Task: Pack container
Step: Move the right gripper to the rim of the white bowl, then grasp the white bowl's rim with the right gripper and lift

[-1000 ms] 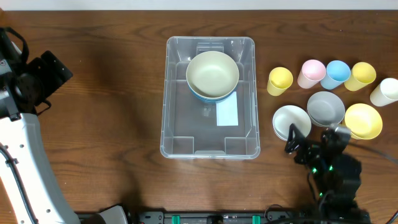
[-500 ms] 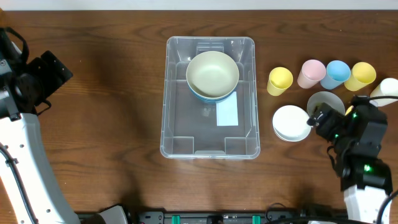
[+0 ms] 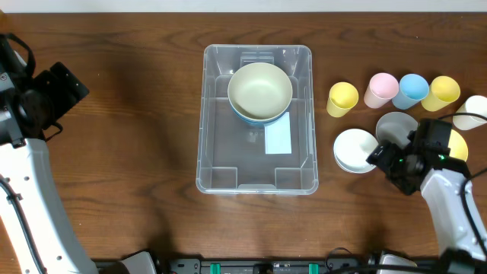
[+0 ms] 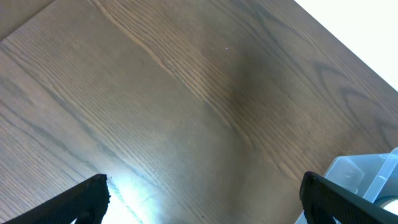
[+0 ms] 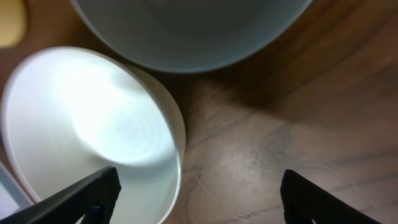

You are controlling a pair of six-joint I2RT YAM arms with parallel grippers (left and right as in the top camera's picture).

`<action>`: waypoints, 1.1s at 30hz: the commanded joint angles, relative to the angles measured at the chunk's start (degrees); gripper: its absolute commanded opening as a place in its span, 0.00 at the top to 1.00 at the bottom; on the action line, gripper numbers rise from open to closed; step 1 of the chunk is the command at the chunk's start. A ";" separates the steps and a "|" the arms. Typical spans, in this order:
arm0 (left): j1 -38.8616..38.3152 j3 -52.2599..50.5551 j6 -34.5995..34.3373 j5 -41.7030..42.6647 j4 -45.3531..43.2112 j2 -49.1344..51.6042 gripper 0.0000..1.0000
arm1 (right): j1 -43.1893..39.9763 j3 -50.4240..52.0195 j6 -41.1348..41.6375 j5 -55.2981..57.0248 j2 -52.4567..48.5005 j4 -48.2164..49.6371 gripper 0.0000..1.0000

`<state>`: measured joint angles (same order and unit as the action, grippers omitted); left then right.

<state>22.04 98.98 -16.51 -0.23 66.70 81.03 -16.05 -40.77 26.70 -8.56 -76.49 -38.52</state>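
Observation:
The clear plastic container [image 3: 228,164] lies mid-table with a cream bowl [image 3: 260,91] nested in a blue one at its far end. A light blue label [image 3: 278,138] shows on its base. My right gripper [image 3: 378,157] is open at the right rim of the white bowl [image 3: 354,150]. In the right wrist view, that gripper [image 5: 199,199] straddles the white bowl's [image 5: 87,137] rim, one finger over the bowl and the other over the table. My left gripper [image 4: 205,199] hangs open over bare wood at the far left, with a corner of the container [image 4: 367,174] at the view's right edge.
A grey bowl [image 3: 396,125] and a yellow bowl [image 3: 459,148] sit right of the white one. Behind them stand several cups: yellow [image 3: 342,98], pink [image 3: 381,89], blue [image 3: 413,90], yellow [image 3: 441,92], white [image 3: 472,112]. The left arm [image 3: 38,99] is at the left edge.
My right arm moved right from beside the white bowl to the grey one, then shifted left and came down at the white bowl's right rim. The left arm has not moved.

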 commanded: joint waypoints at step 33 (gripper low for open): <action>0.28 -0.46 -0.11 -0.48 0.15 0.31 0.02 | 0.00 6.43 -0.68 -5.44 -1.70 12.13 0.74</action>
<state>22.04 98.96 -16.51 -0.23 66.70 81.03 -16.05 -34.41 26.55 -13.58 -79.55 -26.41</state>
